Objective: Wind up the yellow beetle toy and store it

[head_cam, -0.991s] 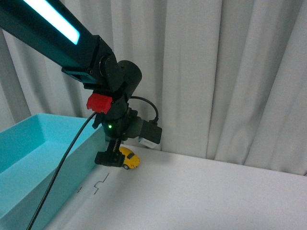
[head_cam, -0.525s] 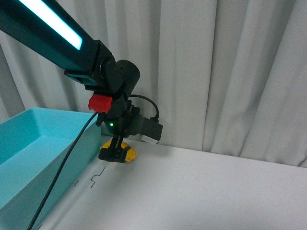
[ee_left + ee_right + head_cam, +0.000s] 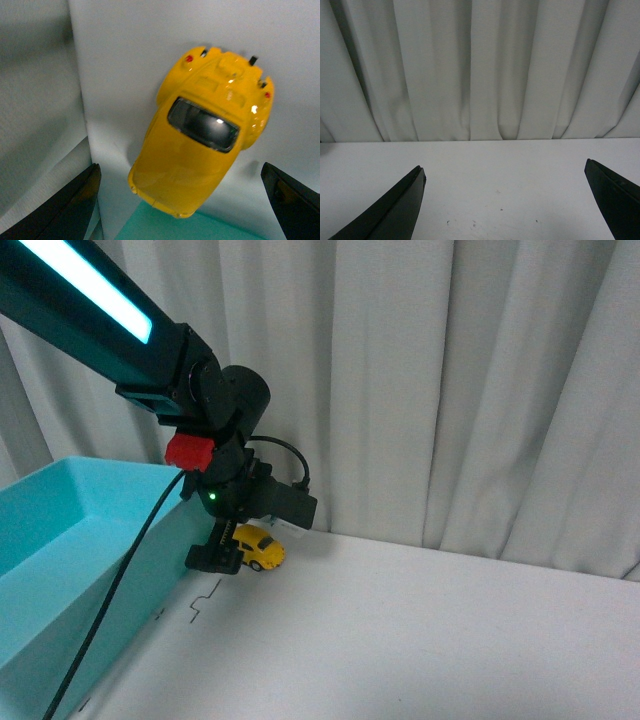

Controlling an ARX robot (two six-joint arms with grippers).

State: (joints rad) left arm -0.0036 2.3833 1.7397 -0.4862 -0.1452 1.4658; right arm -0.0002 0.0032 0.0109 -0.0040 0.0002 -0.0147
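Okay, left tool [image 3: 180, 190] gapes wide, straddling the yellow car [image 3: 200, 140], not touching; its long axis crosses my closing line; right tool [image 3: 505, 200] open too, idle.

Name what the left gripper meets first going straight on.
Probably the yellow beetle toy, which sits centred ahead of the open left gripper; the white table lies just behind it, though depth is unclear.

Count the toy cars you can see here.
1. The small glossy yellow beetle toy car sits on the white table beside the turquoise plastic bin, under the open left end effector. The bin's inside is only partly visible, so more could be hidden.
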